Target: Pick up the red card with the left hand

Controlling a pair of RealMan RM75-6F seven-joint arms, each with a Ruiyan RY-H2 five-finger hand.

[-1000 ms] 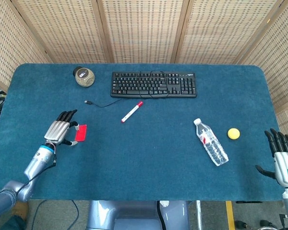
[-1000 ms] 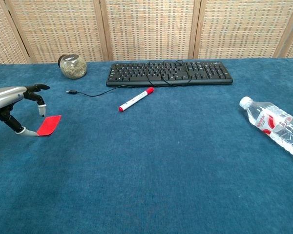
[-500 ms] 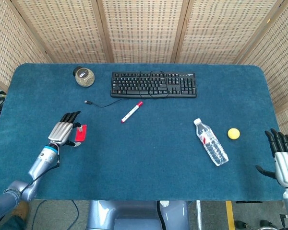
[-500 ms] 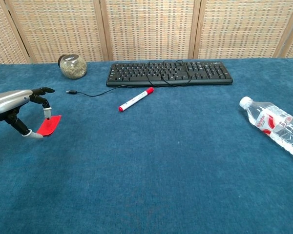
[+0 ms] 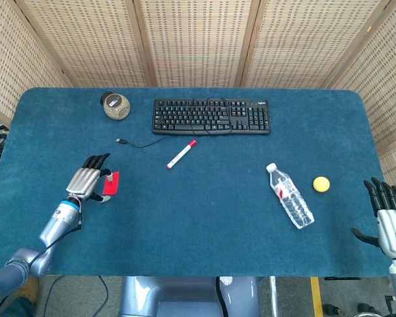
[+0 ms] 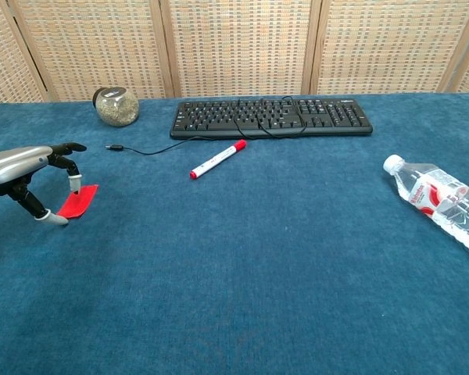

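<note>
The red card (image 5: 111, 182) (image 6: 79, 200) lies on the blue cloth near the table's left side. My left hand (image 5: 86, 181) (image 6: 27, 173) arches over the card's left edge. One fingertip (image 6: 74, 187) touches the card's far end and the thumb tip (image 6: 55, 220) touches its near corner, but the card is not yet pinched between them: it lies flat on the cloth. My right hand (image 5: 389, 214) stays at the table's near right corner with its fingers spread, holding nothing; only the head view shows it.
A red-capped marker (image 5: 181, 154) lies mid-table before the black keyboard (image 5: 211, 116), whose cable (image 5: 135, 144) trails left. A jar (image 5: 115, 105) stands at the back left. On the right lie a water bottle (image 5: 290, 196) and a yellow ball (image 5: 321, 184).
My left hand has shifted slightly right and toward the near edge, bringing its thumb against the card's near corner. The card has not moved. The right hand is unchanged.
</note>
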